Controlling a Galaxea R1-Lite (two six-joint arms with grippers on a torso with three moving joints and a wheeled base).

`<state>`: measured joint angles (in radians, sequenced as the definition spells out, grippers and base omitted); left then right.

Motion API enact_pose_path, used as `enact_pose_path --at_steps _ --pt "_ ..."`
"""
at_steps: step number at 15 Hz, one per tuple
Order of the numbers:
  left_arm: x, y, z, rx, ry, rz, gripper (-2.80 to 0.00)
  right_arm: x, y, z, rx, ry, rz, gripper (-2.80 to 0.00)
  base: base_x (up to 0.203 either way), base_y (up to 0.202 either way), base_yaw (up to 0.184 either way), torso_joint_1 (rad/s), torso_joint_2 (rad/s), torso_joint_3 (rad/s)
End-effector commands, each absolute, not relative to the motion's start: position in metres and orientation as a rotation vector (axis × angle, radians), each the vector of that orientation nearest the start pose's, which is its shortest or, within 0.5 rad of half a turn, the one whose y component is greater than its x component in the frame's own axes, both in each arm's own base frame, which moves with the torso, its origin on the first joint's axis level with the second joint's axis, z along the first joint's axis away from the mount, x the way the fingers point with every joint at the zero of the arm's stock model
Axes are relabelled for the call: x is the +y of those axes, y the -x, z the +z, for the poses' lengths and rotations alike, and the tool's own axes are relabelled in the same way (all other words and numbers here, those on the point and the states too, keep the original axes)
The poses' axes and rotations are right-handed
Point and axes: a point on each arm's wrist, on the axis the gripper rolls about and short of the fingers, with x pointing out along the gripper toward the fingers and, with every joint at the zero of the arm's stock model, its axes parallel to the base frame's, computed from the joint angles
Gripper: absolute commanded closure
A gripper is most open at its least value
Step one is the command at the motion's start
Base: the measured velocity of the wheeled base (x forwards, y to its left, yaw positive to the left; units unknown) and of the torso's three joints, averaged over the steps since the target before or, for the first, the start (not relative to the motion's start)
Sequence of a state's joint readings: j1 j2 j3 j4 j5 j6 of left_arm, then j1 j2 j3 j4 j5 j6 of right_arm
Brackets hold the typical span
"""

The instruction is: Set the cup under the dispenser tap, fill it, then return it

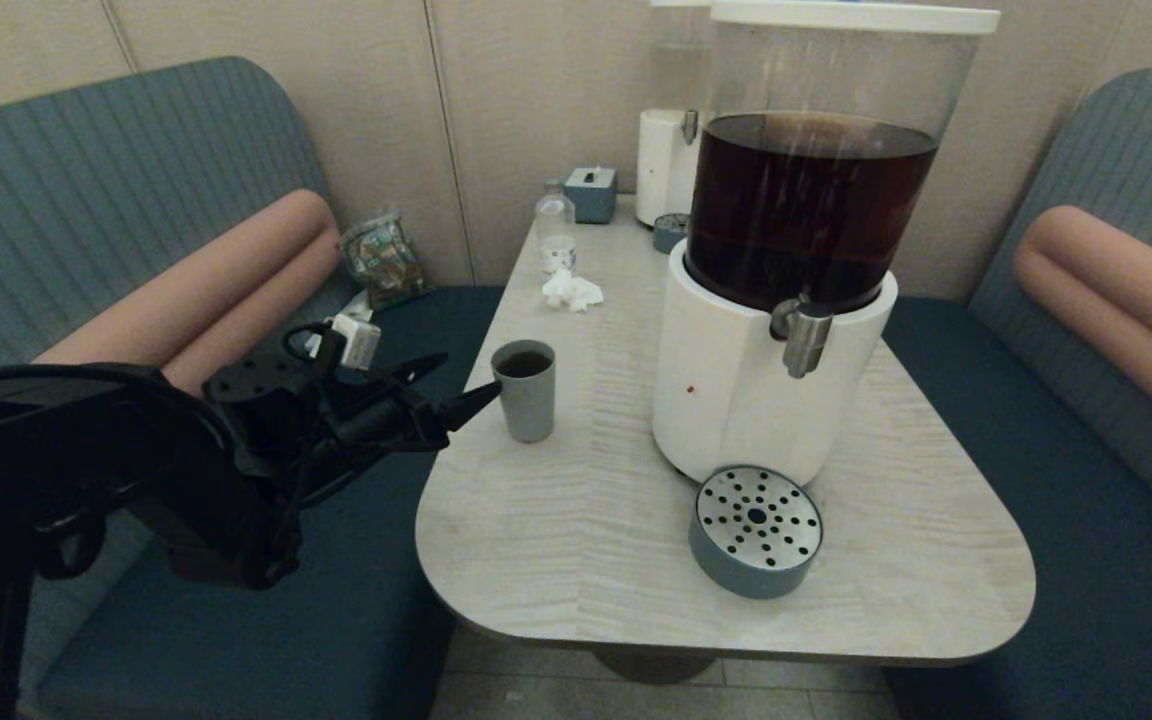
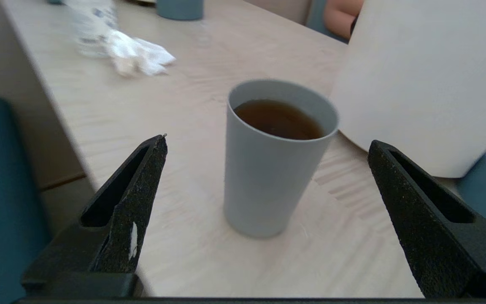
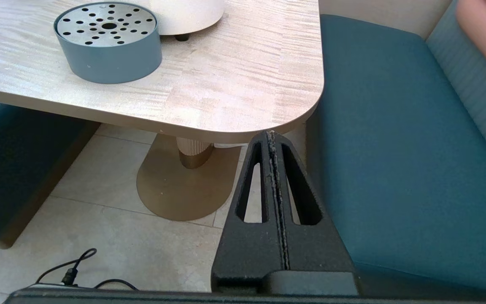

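The grey-blue cup (image 1: 525, 389) (image 2: 272, 160) stands upright on the table (image 1: 576, 520), left of the big dispenser (image 1: 786, 290), and holds dark brown liquid. The steel dispenser tap (image 1: 804, 338) points down, well right of the cup. My left gripper (image 1: 461, 385) (image 2: 267, 141) is open just left of the cup, level with it; its fingers (image 2: 137, 185) stand apart from the cup's sides, touching nothing. My right gripper (image 3: 271, 134) is shut and empty, parked below the table's near right corner.
A round blue-grey drip tray (image 1: 755, 530) (image 3: 109, 42) sits at the near edge before the dispenser. A crumpled tissue (image 1: 571, 290), a small bottle (image 1: 555, 228), a tissue box (image 1: 591, 192) and a slimmer white dispenser (image 1: 666, 150) stand farther back. Benches flank the table.
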<state>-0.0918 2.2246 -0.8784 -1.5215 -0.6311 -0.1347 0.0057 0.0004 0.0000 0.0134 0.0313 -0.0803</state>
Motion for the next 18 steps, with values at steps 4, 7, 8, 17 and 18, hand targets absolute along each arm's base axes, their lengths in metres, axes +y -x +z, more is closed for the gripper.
enact_pose_path --at_steps 4,7,8,17,18 --pt "-0.007 -0.316 0.181 -0.265 0.03 -0.652 0.0 0.001 0.023 0.074 0.011 0.081 0.039 0.0 0.0 0.0 0.0 0.0 0.0 0.0" --pt "0.021 -0.276 0.211 -0.332 0.017 -0.553 0.0 0.001 0.023 0.074 0.011 0.081 0.039 0.0 0.0 0.0 0.0 0.0 0.0 0.0" --pt "0.028 -0.261 0.217 -0.35 0.012 -0.51 0.0 0.001 0.023 0.074 0.011 0.081 0.039 0.0 0.0 0.0 0.0 0.0 0.0 0.0" --pt "0.051 -0.1 0.254 -0.605 0.15 -0.085 0.0 0.001 0.023 0.074 0.011 0.081 0.039 0.0 0.0 0.0 0.0 0.0 0.0 0.0" --pt "0.043 -0.084 0.258 -0.652 0.193 -0.105 0.0 0.001 0.023 0.074 0.011 0.081 0.039 0.0 0.0 0.0 0.0 0.0 0.0 0.0"
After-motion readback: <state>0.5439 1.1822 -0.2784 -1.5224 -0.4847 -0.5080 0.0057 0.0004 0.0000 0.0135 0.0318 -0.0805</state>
